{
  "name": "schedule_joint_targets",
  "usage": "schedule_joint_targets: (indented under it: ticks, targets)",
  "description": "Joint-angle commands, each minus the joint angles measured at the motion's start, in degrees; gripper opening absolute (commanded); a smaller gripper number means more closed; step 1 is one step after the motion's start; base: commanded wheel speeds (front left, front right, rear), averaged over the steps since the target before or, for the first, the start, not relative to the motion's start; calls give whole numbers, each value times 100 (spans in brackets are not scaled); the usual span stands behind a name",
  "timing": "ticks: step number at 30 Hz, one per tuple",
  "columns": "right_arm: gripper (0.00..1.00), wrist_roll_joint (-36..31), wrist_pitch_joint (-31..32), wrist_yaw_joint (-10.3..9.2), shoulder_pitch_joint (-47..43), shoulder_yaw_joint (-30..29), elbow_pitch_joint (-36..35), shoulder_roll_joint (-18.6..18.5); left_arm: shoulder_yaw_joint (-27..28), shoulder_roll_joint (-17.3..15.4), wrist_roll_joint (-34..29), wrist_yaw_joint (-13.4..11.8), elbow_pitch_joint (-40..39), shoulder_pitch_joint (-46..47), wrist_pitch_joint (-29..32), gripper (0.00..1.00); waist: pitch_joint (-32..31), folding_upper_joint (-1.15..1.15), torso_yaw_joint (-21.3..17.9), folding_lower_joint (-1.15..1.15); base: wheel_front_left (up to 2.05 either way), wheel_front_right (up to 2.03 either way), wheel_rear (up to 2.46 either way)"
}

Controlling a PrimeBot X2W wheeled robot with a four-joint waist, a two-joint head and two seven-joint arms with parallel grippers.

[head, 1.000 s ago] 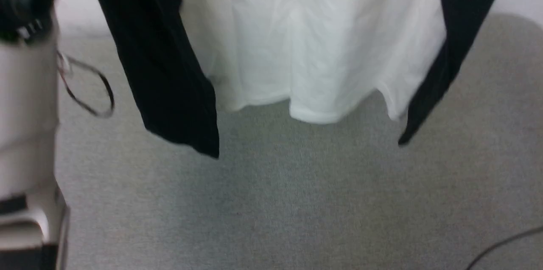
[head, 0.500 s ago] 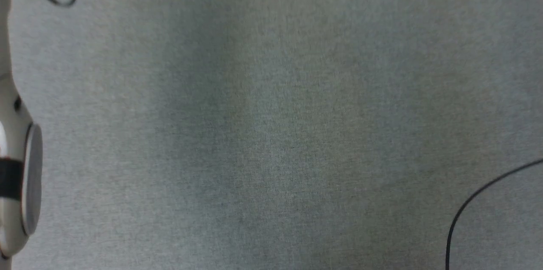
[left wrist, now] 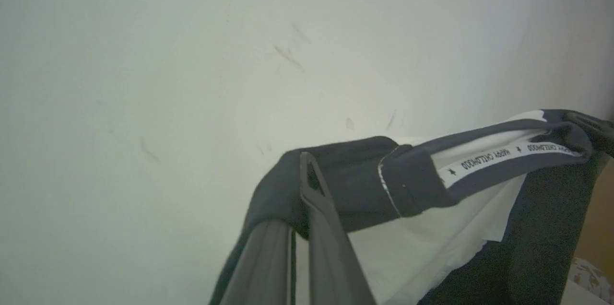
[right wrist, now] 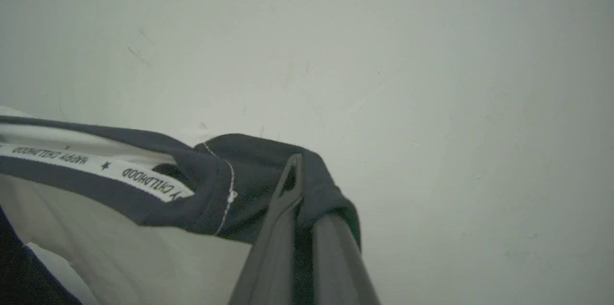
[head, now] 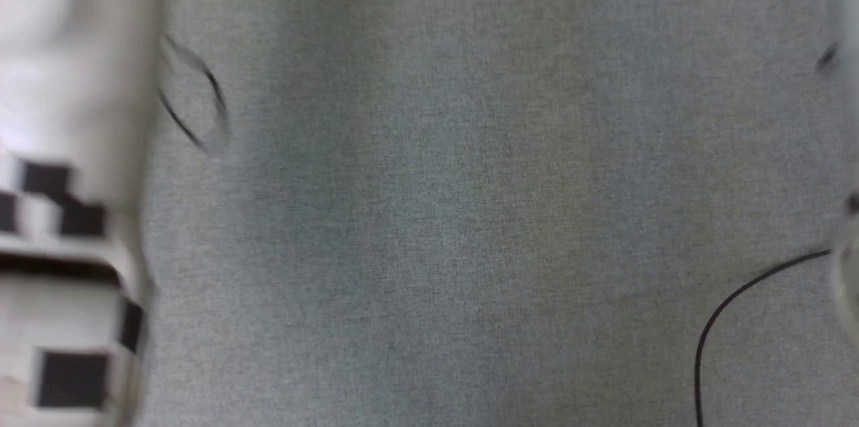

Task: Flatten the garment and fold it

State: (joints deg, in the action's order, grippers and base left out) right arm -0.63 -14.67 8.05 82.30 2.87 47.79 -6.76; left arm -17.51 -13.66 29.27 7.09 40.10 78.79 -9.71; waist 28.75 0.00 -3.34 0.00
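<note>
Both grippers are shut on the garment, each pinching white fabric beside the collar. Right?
No: the left gripper and right gripper are shut on the garment, but each pinches black fabric beside the collar, not white, as both wrist views show.

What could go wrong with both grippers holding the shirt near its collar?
1. The left gripper and right gripper each pinch just a small bunch of the garment beside the collar; a swing could pull the fabric free.
2. A black cable crosses the grey surface; the hem may drape over it when laid down.
3. The head view is blurred, hampering placement.
</note>
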Motion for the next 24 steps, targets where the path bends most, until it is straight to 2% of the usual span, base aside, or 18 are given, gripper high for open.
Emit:
schedule_joint_targets:
  ticks: [1, 10, 17, 21, 24]
  targets:
    - [0, 145, -29, -56, -416, -90, 9, -29, -15, 29, 106, 12, 105, -522, -136, 0, -271, 0, 95, 0, 0, 0, 0]
    - [0, 1035, -31, -56, -2904, 439, -338, 139, -456, 149, 287, 32, 105, -3010, -422, 0, -1359, 0, 269, 0, 0, 0, 0]
    - [0, 1792, 72, -56, -4669, 756, -731, 90, -605, -98, 379, 31, -248, -4517, -452, 0, -2185, 0, 362, 0, 0, 0, 0]
    - [0, 2079, 353, -56, -5551, 912, -1115, 94, -650, -277, 455, -57, -598, -5323, -321, 0, -2586, 0, 367, 0, 0, 0, 0]
    - [0, 2306, 626, -56, -6163, 815, -1438, 86, -699, -364, 539, -141, -932, -5922, -152, 0, -2842, 0, 395, 0, 0, 0, 0]
